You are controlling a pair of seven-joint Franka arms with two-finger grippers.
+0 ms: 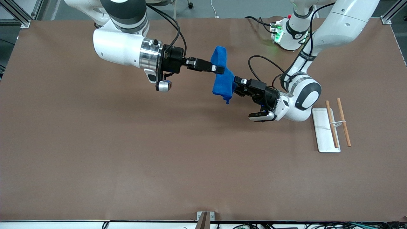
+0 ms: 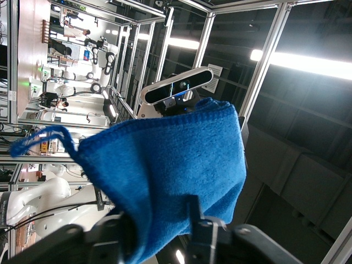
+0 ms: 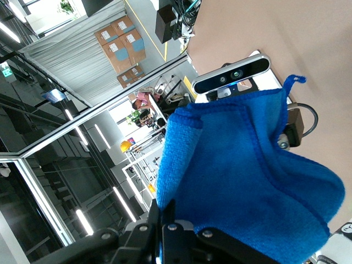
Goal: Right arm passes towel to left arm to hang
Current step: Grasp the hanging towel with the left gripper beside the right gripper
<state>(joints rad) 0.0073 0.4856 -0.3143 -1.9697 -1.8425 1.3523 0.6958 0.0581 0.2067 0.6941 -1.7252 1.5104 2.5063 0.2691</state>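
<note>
Over the table's middle, the right gripper (image 1: 218,69) seems clamped on the blue towel (image 1: 221,76), with the left gripper still closing around it; releasing early drops it.

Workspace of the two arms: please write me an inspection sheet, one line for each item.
Surface: brown table, flat, no spill seen.
Job's things: blue towel held up in the air over the middle of the table, between both pincers.
Clutter: white tray with two wooden rods across it, toward the left arm's end of the table.
Grippers: right pincer shut on the towel's upper part; left pincer still closing on its lower part.
Cables: black cables loop along both arms, clear of the towel.
Surroundings: aluminium frame posts at the table corners; a green light glows at the left arm's base.
</note>
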